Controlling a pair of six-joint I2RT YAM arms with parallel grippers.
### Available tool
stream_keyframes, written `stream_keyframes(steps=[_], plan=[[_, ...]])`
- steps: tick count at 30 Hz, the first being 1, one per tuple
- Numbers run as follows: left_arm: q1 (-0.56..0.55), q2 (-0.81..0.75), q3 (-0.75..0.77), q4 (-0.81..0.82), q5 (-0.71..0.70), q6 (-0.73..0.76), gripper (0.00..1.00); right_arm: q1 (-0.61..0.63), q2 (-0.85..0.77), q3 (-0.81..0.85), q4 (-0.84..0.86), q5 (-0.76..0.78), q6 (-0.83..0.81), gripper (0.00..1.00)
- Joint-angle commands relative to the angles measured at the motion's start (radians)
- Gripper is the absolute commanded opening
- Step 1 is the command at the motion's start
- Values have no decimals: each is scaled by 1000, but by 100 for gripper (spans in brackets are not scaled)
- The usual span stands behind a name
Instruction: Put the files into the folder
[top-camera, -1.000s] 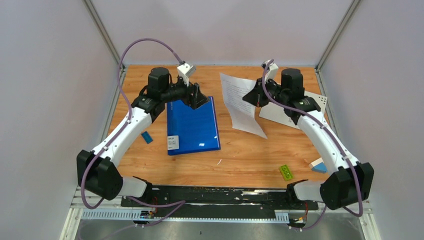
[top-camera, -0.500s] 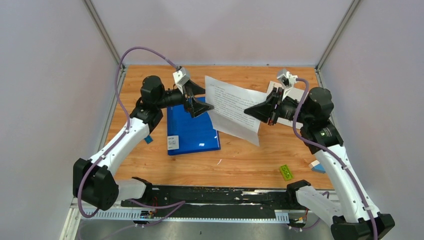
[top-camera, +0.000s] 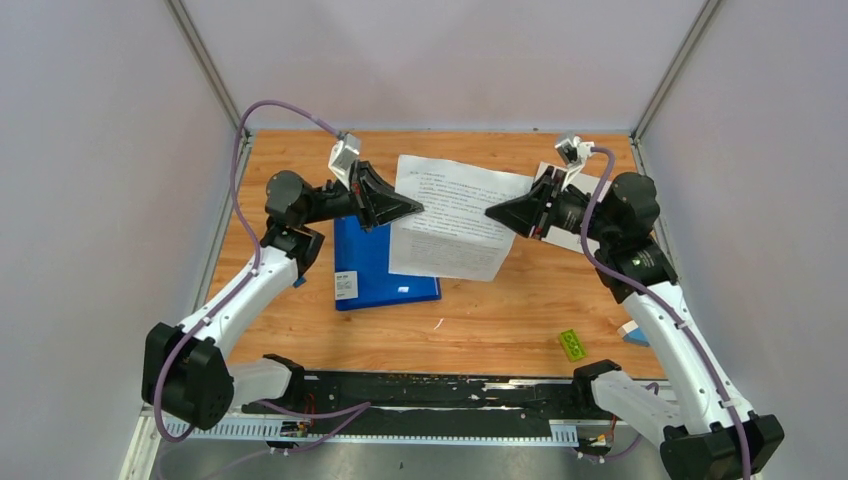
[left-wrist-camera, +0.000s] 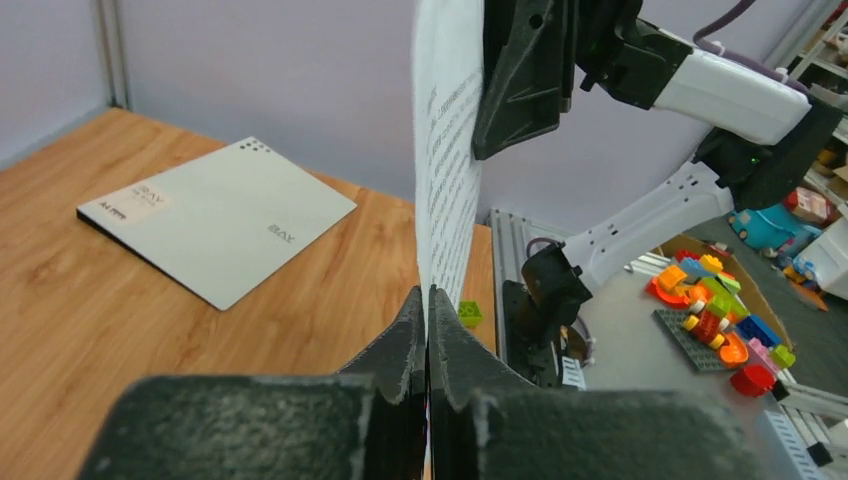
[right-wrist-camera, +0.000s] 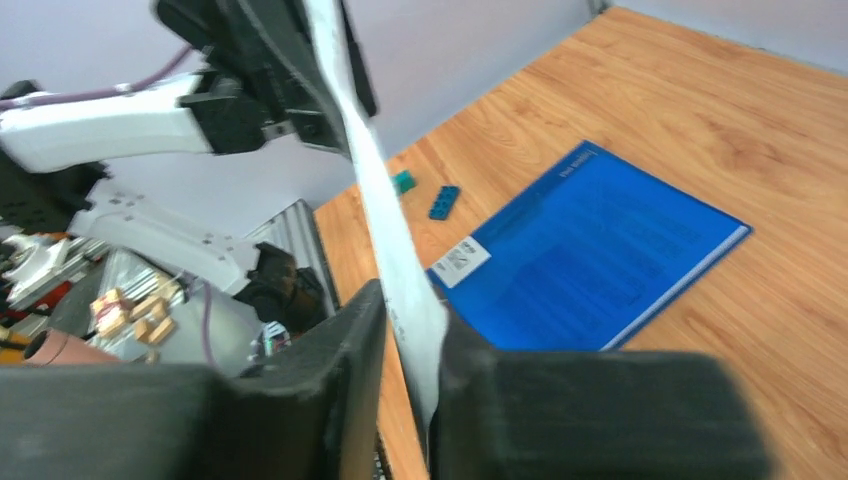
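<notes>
Above the wooden worktop (top-camera: 500, 310), one thin white sheet (top-camera: 450, 225), densely printed in black, hangs upright near the closed, flat blue folder (top-camera: 365, 265). The left end effector (top-camera: 415, 208) is clamped on its left edge. The right end effector (top-camera: 492, 213) straddles the opposite edge, jaws slightly apart; its grip cannot be determined.

A light-brown wooden worktop (top-camera: 500, 310) carries a small bright-green plastic block (top-camera: 572, 345) near its front right and a small blue-and-white piece (top-camera: 635, 330) just to the right of that, by the edge. A small blue plastic brick (top-camera: 294, 275) lies at the left side, and a stiff pale grey rectangular cover (left-wrist-camera: 215, 215) lies flat toward the back right. Off the worktop, a heap of multicoloured toy building bricks (left-wrist-camera: 715, 320) sits on a grey surface.
</notes>
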Motion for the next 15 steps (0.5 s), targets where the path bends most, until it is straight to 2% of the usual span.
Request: stream_keyframes(steps=[1,2,4,6,10,13,15], plan=[[4,-46,81,-353,-63,172,0,-19,18,-9,-31,152,20,30],[4,-52,100,-449,-85,234,0,-27,17,-8,-57,195,17,39],[4,-73,116,-607,-176,320,0,-48,19,2,-121,290,-5,64],[4,-97,139,-780,-313,435,0,-79,21,19,-188,395,-34,79],[4,-107,156,-984,-522,547,0,-162,82,59,-287,518,-98,88],[4,-112,144,-1043,-593,540,0,-244,173,82,-339,614,-154,96],[3,-127,116,-1044,-615,511,0,-339,256,94,-320,606,-174,97]])
